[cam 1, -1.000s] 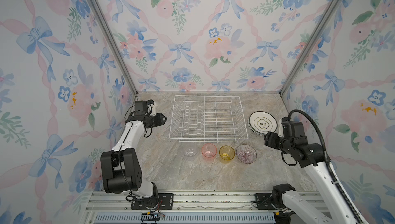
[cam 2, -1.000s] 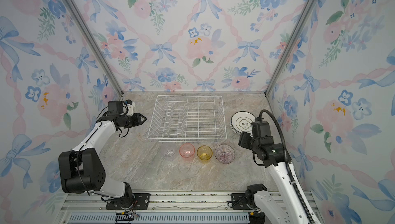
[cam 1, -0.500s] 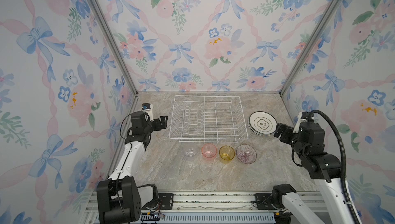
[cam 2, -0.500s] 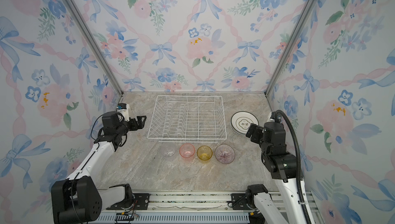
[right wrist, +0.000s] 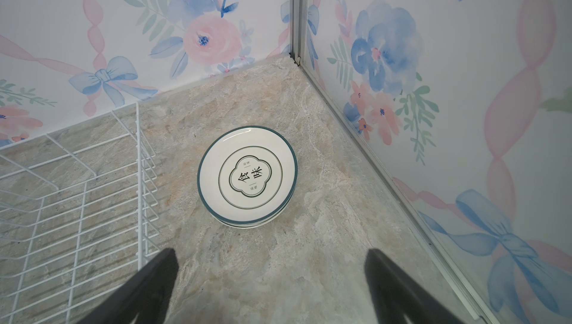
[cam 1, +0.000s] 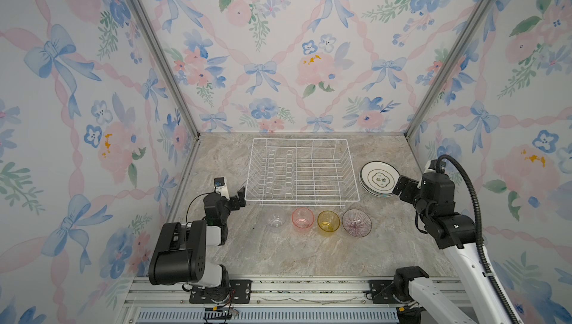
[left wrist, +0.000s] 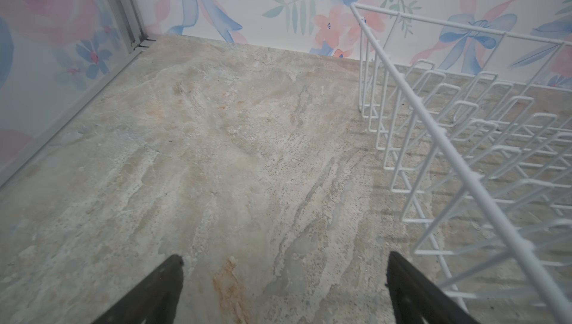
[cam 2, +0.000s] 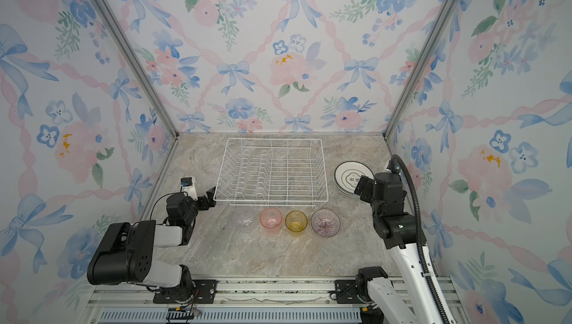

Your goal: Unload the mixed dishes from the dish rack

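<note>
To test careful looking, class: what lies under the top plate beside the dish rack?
Under the top plate, rims of more stacked plates peek out along one edge. Their faces and their number are covered.

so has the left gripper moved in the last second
Yes. The left gripper has drawn back toward the front of the table, from beside the dish rack's left wall to just off its near left corner.

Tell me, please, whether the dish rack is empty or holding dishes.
Empty: only bare wires show inside the dish rack; the plates, tumblers and bowl sit outside it.
</note>
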`<control>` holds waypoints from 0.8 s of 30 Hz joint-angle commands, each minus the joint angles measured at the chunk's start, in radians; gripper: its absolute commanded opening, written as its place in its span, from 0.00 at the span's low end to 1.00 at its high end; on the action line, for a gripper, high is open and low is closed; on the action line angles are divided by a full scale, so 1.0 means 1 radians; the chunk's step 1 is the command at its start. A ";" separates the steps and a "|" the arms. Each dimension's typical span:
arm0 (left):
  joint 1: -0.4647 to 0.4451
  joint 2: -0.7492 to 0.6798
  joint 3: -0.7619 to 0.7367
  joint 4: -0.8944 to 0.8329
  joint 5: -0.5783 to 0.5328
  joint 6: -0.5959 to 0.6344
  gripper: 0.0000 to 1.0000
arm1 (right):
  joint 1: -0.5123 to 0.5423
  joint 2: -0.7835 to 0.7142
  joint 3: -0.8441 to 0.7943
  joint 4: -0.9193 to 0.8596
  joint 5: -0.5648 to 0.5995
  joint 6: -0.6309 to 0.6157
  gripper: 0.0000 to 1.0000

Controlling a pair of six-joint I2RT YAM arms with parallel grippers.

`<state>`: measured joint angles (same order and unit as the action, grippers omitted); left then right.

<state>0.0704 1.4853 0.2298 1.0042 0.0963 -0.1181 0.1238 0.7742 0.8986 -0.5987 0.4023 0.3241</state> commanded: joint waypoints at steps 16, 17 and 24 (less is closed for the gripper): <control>-0.095 0.083 -0.093 0.407 -0.063 0.133 0.98 | -0.014 0.154 -0.556 0.924 0.087 -0.190 0.97; -0.095 0.082 -0.094 0.407 -0.064 0.133 0.98 | -0.014 0.186 -0.579 0.987 0.089 -0.198 0.97; -0.096 0.084 -0.092 0.407 -0.065 0.135 0.98 | -0.016 0.407 -0.629 1.301 0.068 -0.245 0.97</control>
<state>-0.0196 1.5608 0.1463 1.3808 0.0254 0.0006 0.1169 1.1301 0.2836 0.4526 0.4717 0.1234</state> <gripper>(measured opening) 0.978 0.969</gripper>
